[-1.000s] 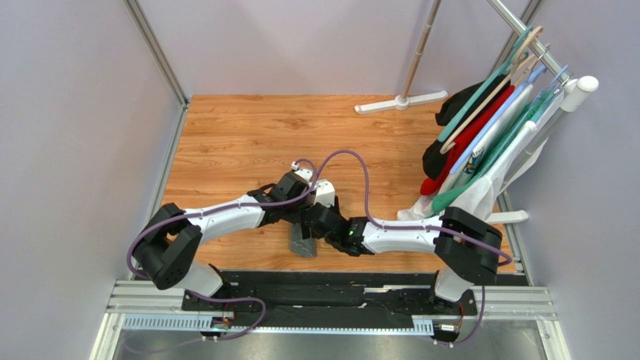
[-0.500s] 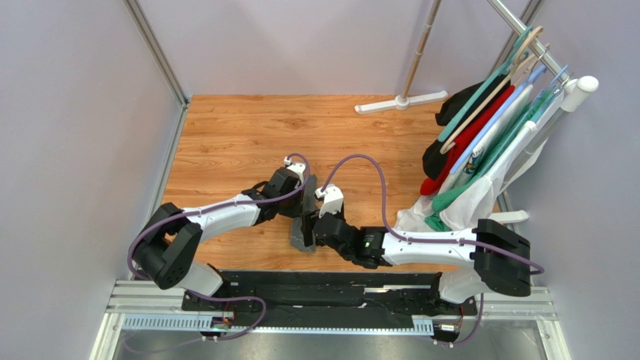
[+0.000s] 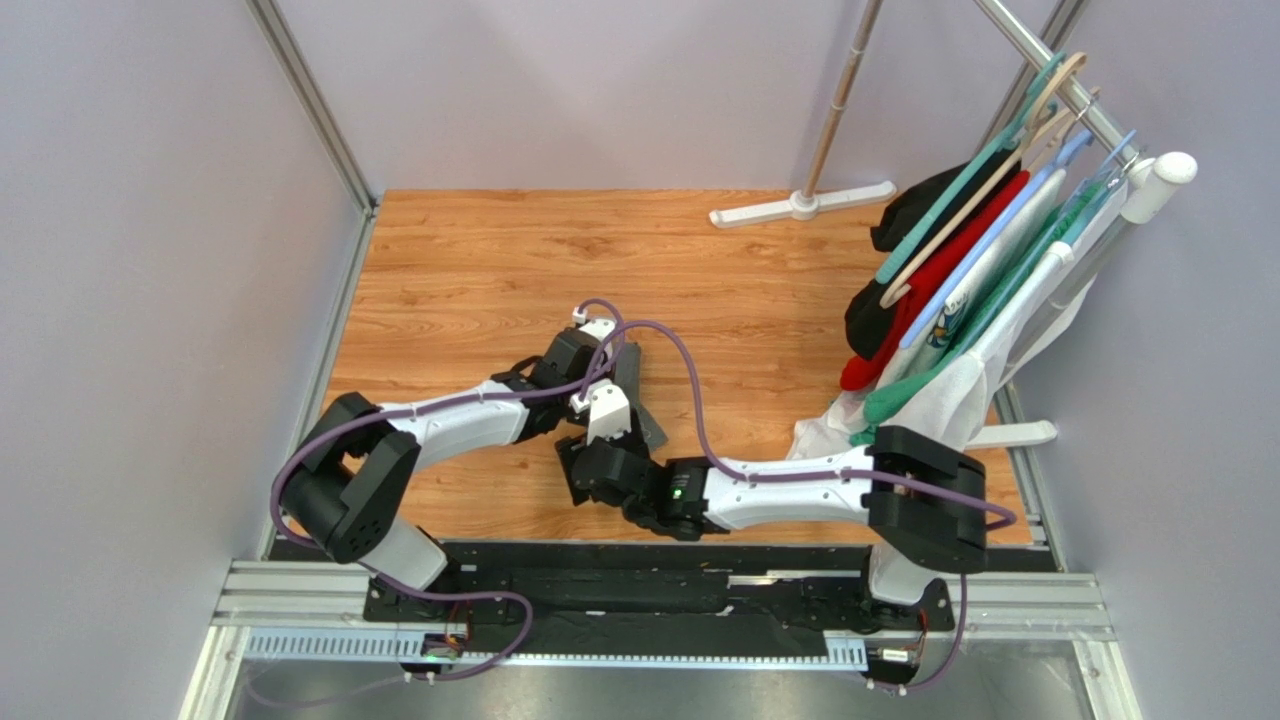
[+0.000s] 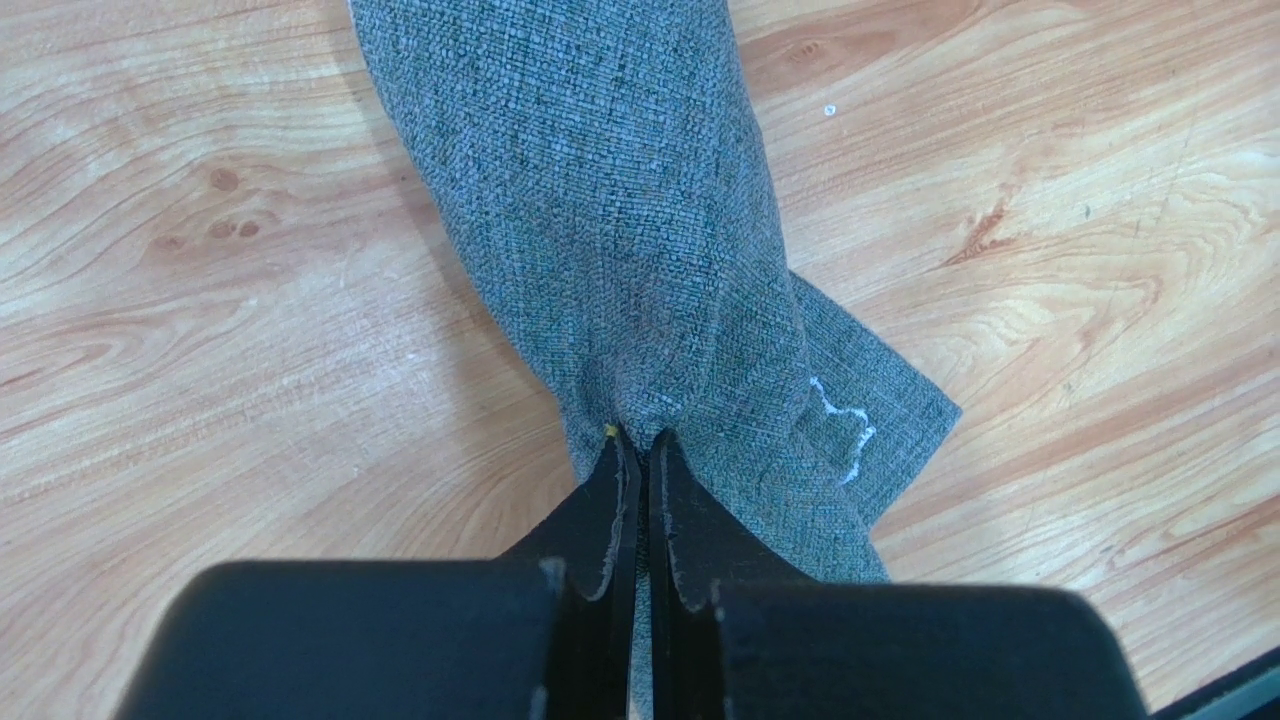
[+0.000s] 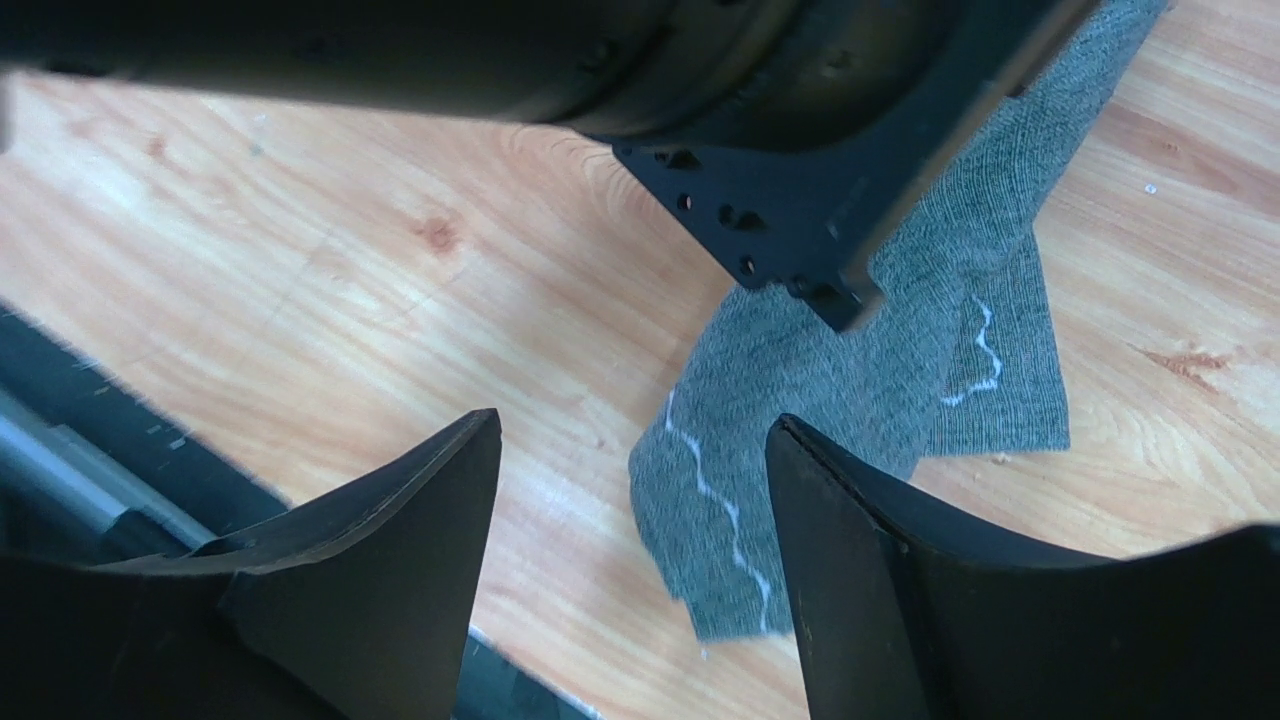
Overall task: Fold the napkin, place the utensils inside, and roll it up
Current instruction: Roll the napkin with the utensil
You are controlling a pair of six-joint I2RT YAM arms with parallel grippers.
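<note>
The dark grey napkin (image 4: 631,225) is bunched into a narrow strip on the wooden table, with a corner and its pale stitched line splayed out (image 5: 842,390). My left gripper (image 4: 633,443) is shut on the napkin's bunched middle. In the top view the left gripper (image 3: 619,375) sits at mid-table with the napkin (image 3: 646,426) trailing from it. My right gripper (image 5: 633,420) is open and empty, with the napkin's corner just beyond its tips. In the top view the right gripper (image 3: 579,462) is near and left of the left one. No utensils are in view.
A rack of red, black and teal garments on hangers (image 3: 977,255) stands at the right, with a white cloth (image 3: 947,398) below it. A white stand base (image 3: 804,206) lies at the back. A black rail (image 3: 661,563) runs along the near edge.
The right gripper has moved slightly left, to near and left of the left gripper. The napkin has moved up and right, away from the near edge.
</note>
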